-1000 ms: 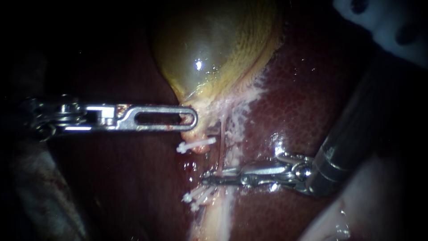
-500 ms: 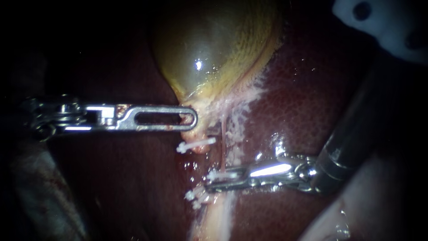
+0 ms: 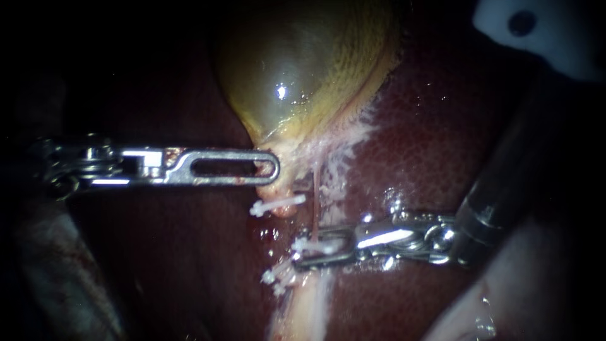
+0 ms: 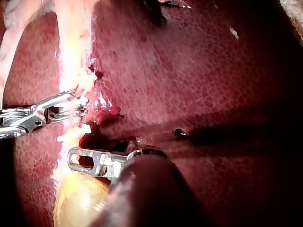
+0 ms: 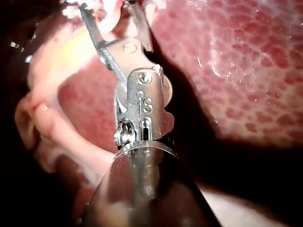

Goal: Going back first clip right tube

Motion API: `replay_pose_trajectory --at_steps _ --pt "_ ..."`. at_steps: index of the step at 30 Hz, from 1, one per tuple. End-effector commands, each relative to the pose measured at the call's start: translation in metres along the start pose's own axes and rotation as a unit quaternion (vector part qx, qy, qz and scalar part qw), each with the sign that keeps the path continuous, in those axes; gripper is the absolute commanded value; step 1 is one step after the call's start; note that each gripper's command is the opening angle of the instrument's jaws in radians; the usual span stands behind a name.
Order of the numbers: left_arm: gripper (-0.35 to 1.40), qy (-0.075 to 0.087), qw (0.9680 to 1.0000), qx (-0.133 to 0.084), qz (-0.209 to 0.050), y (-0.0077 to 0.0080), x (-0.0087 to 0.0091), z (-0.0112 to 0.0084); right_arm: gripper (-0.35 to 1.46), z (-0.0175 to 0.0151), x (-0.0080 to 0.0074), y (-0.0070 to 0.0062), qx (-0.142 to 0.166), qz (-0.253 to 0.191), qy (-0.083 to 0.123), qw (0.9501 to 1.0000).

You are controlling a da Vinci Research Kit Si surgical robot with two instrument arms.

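White clip (image 3: 308, 247), crosswise on thin, reddish right tube (image 3: 314, 199)

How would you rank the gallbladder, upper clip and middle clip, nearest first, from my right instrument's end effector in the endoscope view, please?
1. Middle clip, inside the right instrument's open end effector.
2. Upper clip, above, beneath the left instrument.
3. Gallbladder, farthest, at the top.

Your left instrument (image 3: 270, 169), at the narrow end of the gallbladder (image 3: 303, 76), is bright polished metal. The gallbladder itself is smooth, wet and glossy. The liver (image 3: 442, 145) around the gallbladder shines too, but its surface is finely pebbled. Just beyond the gallbladder's narrow end, the clips (image 3: 278, 205) look like matt white plastic. Near them, your right instrument (image 3: 300, 251) is gleaming metal on a dark, glossy shaft.
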Motion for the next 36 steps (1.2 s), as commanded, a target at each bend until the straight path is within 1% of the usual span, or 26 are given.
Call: replay_pose_trajectory --at_steps 1,5,6,14,19,28,31,36 --pt "-0.35 0.0 1.0 0.0 0.0 0.0 0.0 0.0 0.48 -0.0002 0.0001 0.0001 -0.004 -0.005 0.001 1.0" --pt "-0.35 0.0 1.0 0.0 0.0 0.0 0.0 0.0 0.5 -0.0011 0.0003 0.0003 -0.011 -0.015 0.002 0.9998" --pt "-0.35 0.0 1.0 0.0 0.0 0.0 0.0 0.0 0.5 -0.0015 0.0005 0.0003 -0.012 -0.018 0.005 0.9998" --pt "-0.35 0.0 1.0 0.0 0.0 0.0 0.0 0.0 0.49 -0.0043 0.0017 -0.0005 -0.016 -0.028 0.019 0.9993" --pt "-0.35 0.0 1.0 0.0 0.0 0.0 0.0 0.0001 0.5 -0.0066 0.0021 -0.0008 -0.027 -0.039 0.027 0.9985" --pt "-0.35 0.0 1.0 0.0 0.0 0.0 0.0 0.0001 0.53 -0.0117 0.0027 -0.0013 -0.055 -0.067 0.048 0.9951" --pt "-0.35 0.0 1.0 0.0 0.0 -0.0001 0.0 0.0001 0.55 -0.0128 0.0026 -0.0014 -0.066 -0.074 0.054 0.9936" --pt "-0.35 0.0 1.0 0.0 0.001 -0.0003 0.0001 0.0001 0.59 -0.0139 0.0024 -0.0013 -0.086 -0.08 0.056 0.9916"
